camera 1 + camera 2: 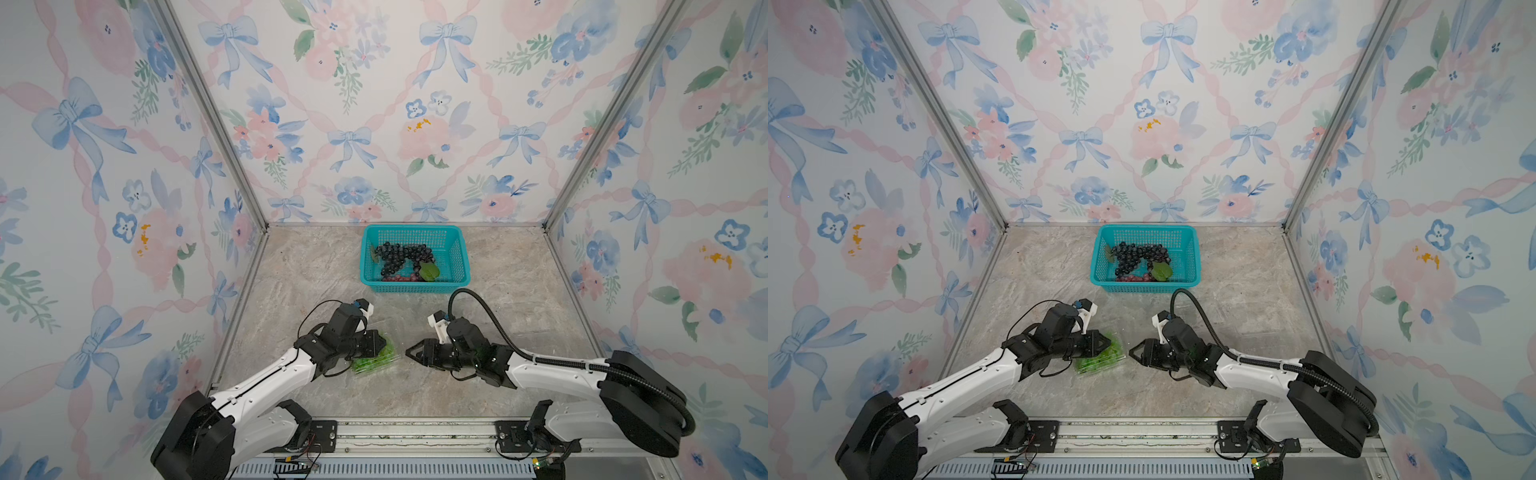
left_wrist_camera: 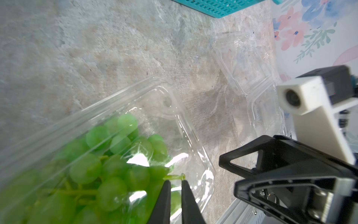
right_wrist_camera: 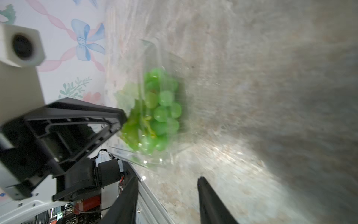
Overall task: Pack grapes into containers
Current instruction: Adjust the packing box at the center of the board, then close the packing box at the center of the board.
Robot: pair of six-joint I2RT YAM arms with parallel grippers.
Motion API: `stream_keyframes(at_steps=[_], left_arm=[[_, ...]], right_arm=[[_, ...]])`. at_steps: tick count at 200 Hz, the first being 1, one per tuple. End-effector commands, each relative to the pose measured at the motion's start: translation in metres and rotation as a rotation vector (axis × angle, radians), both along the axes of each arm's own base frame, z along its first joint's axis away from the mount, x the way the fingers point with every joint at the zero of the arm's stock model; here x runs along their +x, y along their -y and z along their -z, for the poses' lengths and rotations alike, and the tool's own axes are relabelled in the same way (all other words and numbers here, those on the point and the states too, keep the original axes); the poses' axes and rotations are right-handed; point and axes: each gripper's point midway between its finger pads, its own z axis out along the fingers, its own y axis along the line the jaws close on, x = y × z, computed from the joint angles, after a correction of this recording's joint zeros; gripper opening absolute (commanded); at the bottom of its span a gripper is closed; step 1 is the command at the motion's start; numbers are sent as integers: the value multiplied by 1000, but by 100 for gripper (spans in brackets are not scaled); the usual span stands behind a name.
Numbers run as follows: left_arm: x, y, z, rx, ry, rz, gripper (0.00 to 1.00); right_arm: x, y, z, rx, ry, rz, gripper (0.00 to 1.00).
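A bunch of green grapes (image 1: 374, 362) (image 1: 1099, 362) (image 2: 116, 155) (image 3: 160, 112) lies in a clear clamshell container (image 2: 193, 135) (image 3: 155, 162) on the near middle of the table. My left gripper (image 1: 384, 344) (image 1: 1108, 343) (image 2: 176, 181) is over the bunch, jaws almost together, with nothing clearly between them. My right gripper (image 1: 409, 351) (image 1: 1133, 351) (image 3: 168, 179) hovers just to the right of the container, open and empty. More grapes, blue-black (image 1: 399, 254) (image 1: 1140, 254) and red (image 1: 399, 277), lie in the teal basket (image 1: 411, 227) (image 1: 1146, 227).
A second clear container (image 2: 248, 64) lies open and empty on the table, to the right of the filled one. The teal basket stands at the back middle, near the rear wall. Flowered walls close in three sides, and a metal rail runs along the front edge.
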Motion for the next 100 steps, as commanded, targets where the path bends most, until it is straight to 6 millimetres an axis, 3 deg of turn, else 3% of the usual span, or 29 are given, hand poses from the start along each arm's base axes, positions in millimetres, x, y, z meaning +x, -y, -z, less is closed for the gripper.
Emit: stream_keyframes(at_steps=[1,100], left_arm=[[-14,-9,23,55,-64,21,15],[-16,-12,25,62,-66,12,15]], right_arm=[[-3,-7,10,30,-15,7,43],[4,-21,13,42,5,-3,41]])
